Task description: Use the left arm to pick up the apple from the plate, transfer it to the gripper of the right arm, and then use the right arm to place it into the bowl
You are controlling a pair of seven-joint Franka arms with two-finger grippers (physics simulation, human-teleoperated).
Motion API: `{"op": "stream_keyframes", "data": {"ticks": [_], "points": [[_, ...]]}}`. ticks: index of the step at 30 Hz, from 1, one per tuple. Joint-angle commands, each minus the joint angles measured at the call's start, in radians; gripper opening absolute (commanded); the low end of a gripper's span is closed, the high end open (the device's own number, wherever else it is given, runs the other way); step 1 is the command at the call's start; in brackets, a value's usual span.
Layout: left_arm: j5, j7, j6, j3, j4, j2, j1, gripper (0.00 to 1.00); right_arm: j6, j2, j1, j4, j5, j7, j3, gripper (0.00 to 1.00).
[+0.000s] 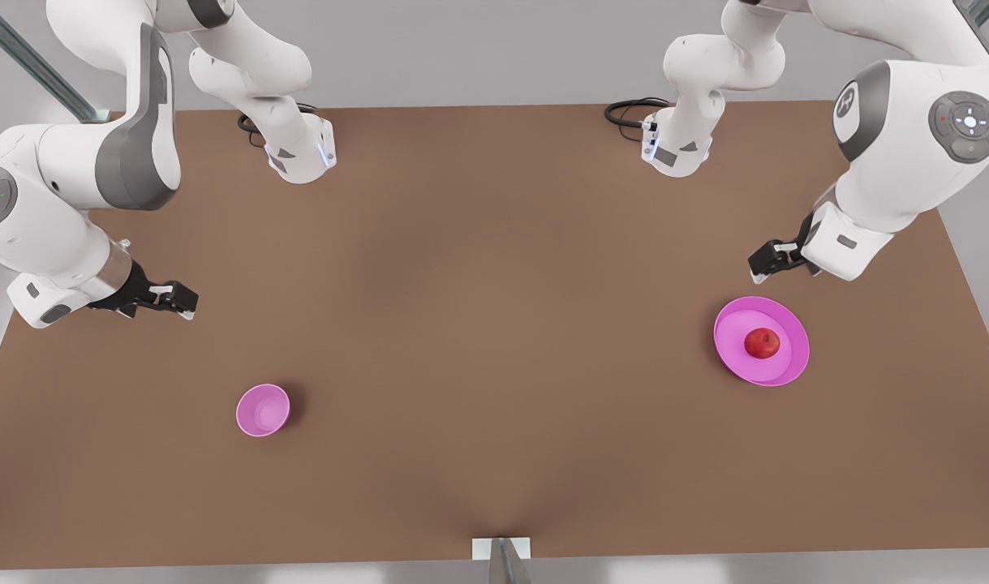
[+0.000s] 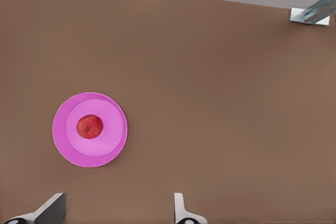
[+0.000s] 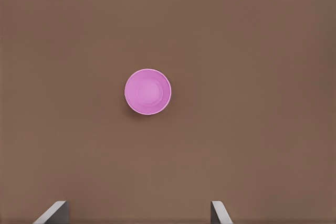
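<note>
The apple (image 1: 762, 342) sits on the plate (image 1: 790, 369), a little off the plate's middle, on the front view's right side of the brown table (image 1: 478, 341). From my left wrist camera I see the same apple (image 2: 90, 126) resting on the plate (image 2: 113, 145), with nothing touching it.

My left gripper (image 1: 760, 268) hangs above the table just beside the plate, toward the arm bases, and apart from the apple. Its fingertips (image 2: 181, 205) stand spread wide in the wrist view, holding nothing.

The bowl (image 1: 263, 410) stands well apart from the plate, on the front view's left side; my right wrist camera looks down into it (image 3: 148, 92).

My right gripper (image 1: 178, 302) hovers near the bowl, not touching it, with its fingers (image 3: 218, 212) spread and bare.
</note>
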Motion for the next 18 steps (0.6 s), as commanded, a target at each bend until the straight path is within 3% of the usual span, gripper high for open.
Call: {"op": "stream_keyframes", "data": {"ticks": [1,4,6,13,18], "points": [[0.000,0.238,0.011,0.000,0.001,0.002,0.000,1.00,0.000,-0.001,0.000,0.000,0.001,-0.001,0.000,1.00],[-0.005,0.240,0.138,0.018,-0.053,0.077,0.046,1.00,0.000,-0.001,0.002,0.003,-0.001,0.004,0.006,1.00],[-0.003,0.237,0.356,0.037,-0.252,0.071,0.063,1.00,0.000,-0.001,0.002,0.003,0.013,0.010,0.005,1.00],[-0.005,0.276,0.859,0.043,-0.634,0.093,0.182,1.00,-0.003,0.000,0.005,0.022,0.039,-0.004,0.008,1.00],[-0.005,0.416,1.032,0.041,-0.759,0.148,0.273,1.00,-0.003,0.011,0.011,0.043,0.033,-0.025,0.008,1.00]]}}
